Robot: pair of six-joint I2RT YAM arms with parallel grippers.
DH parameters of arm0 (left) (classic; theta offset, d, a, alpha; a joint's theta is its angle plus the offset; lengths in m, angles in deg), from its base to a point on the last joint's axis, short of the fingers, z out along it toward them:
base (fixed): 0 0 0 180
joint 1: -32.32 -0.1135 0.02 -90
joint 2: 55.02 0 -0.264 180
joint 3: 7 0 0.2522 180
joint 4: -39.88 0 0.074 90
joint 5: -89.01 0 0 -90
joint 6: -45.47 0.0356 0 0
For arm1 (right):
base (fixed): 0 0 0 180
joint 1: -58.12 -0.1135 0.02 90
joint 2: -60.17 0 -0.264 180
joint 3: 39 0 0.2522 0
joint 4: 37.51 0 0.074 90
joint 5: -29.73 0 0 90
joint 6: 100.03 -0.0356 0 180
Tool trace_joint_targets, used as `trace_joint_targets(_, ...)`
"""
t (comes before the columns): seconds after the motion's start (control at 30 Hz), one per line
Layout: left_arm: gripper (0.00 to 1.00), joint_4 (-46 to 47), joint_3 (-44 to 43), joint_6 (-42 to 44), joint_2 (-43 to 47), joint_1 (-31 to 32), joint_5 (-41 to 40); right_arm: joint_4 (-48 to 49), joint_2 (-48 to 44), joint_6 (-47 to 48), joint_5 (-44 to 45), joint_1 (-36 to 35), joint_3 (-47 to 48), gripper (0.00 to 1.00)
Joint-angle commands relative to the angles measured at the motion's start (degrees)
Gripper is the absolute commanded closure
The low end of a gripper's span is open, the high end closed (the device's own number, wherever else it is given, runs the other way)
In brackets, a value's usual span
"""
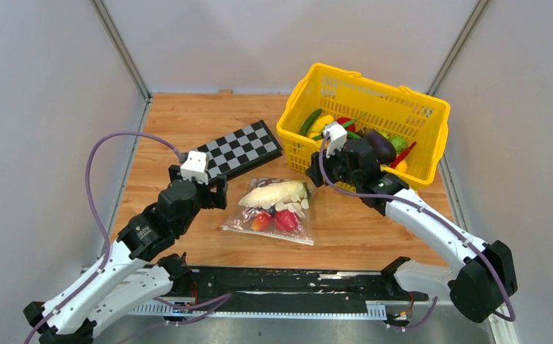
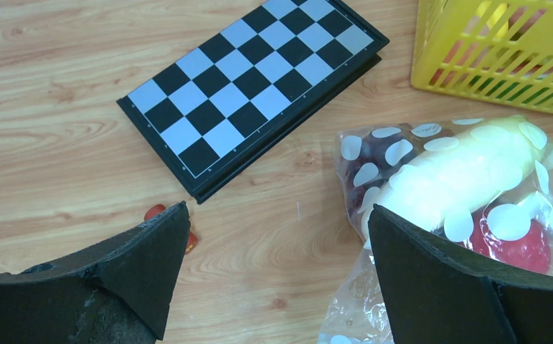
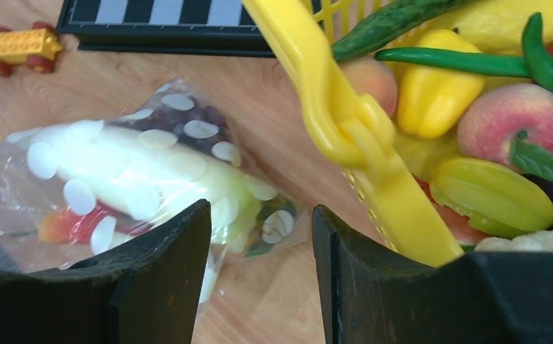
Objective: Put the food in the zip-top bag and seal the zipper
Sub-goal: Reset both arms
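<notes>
**Both arms flank the filled bag**

The left arm reaches forward high over the worktop point(image 1: 187, 115). Its end effector point(image 1: 218, 193) stands wide, holding nothing, at 9 o'clock of the zip-top bag point(image 1: 298, 231). The right arm bends inward, and its end effector point(image 1: 315, 170) is half spread and empty at the bag's 2 o'clock corner, beside the yellow basket point(image 1: 368, 84). The bag lies flat mid-worktop. Inside it, the long cream-white vegetable point(image 1: 273, 193) runs from 8 to 2 o'clock, with red fruits point(image 1: 285, 221) at its 6 o'clock. The checkerboard point(image 1: 241, 149) sits at 11 o'clock.

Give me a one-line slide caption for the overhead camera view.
Dotted zip-top bag of toy food on the wooden table between the left arm and right arm, checkerboard and yellow basket behind.
</notes>
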Motion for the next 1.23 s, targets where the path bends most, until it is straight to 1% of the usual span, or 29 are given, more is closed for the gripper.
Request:
trace_joint_targets(0.0, 0.0, 1.53, -0.01, -2.6, -0.41, -4.85, 6.01, 3.42, 1.29, -2.63, 1.43, 6.49, 0.89, 0.45)
trace_joint_targets(0.13, 0.0, 2.01, 0.35, -2.89, 0.03, -10.81, 10.76, 4.88, 3.46, -3.98, -1.39, 12.1, 2.18, 0.45)
trace_joint_targets(0.27, 0.0, 1.93, 0.35, -3.37, -0.97, -16.51, 14.54, 4.23, 3.99, -3.64, -5.73, 14.59, 3.18, 0.45)
trace_joint_targets(0.33, 0.0, 1.47, -0.02, -3.52, -1.19, -18.6, 15.29, 3.07, 2.75, -2.61, -10.13, 14.76, 3.75, 0.45)
trace_joint_targets(0.47, 0.0, 1.38, -0.53, -3.41, -1.87, -22.14, 15.67, 3.17, -1.86, -3.23, -24.24, 14.68, 3.42, 0.45)
trace_joint_targets(0.5, 0.0, 1.22, -0.77, -3.43, -2.32, -23.08, 15.64, 3.26, -3.66, -3.66, -26.68, 14.7, 3.35, 0.44)
trace_joint_targets(0.53, 0.0, 0.86, -1.14, -3.93, -2.98, -24.09, 14.84, 3.54, -5.57, -4.12, -27.54, 14.68, 3.19, 0.38)
trace_joint_targets(0.6, 0.0, 0.5, -2.47, -4.73, -4.0, -24.53, 12.82, 3.11, -10.18, -4.4, -23.61, 14.74, 3.21, 0.31)
trace_joint_targets(0.67, 0.0, -1.01, -3.88, -7.17, -4.52, -24.54, 9.66, 2.23, -15.23, -4.18, -16.19, 14.77, 3.33, 0.27)
trace_joint_targets(0.7, 0.0, -1.66, -4.59, -8.38, -4.78, -24.54, 8.07, 1.09, -17.07, -4.45, -11.04, 14.77, 3.57, 0.21)
trace_joint_targets(0.8, 0.0, -4.46, -6.2, -10.64, -4.75, -24.54, 4.91, -3.51, -20.51, -4.77, 1.99, 14.77, 5.33, 0.14)
trace_joint_targets(0.87, 0.0, -5.26, -6.5, -11.86, -3.97, -24.54, 2.62, -6.16, -21.94, -4.93, 6.34, 14.85, 6.07, 0.03)
trace_joint_targets(0.9, 0.0, -5.37, -6.46, -12.13, -3.35, -24.54, 1.92, -7.11, -22.62, -5.57, 9.48, 14.9, 6.26, 0.0)
trace_joint_targets(1.07, 0.0, -4.65, -5.76, -12.36, -0.77, -24.54, 0.96, -9.36, -26.22, -8.05, 15.38, 14.85, 5.05, 0.0)
trace_joint_targets(1.2, 0.0, -4.92, -6.0, -12.09, -1.33, -24.54, 0.01, -7.95, -28.82, -8.87, 16.27, 14.88, 3.39, 0.0)
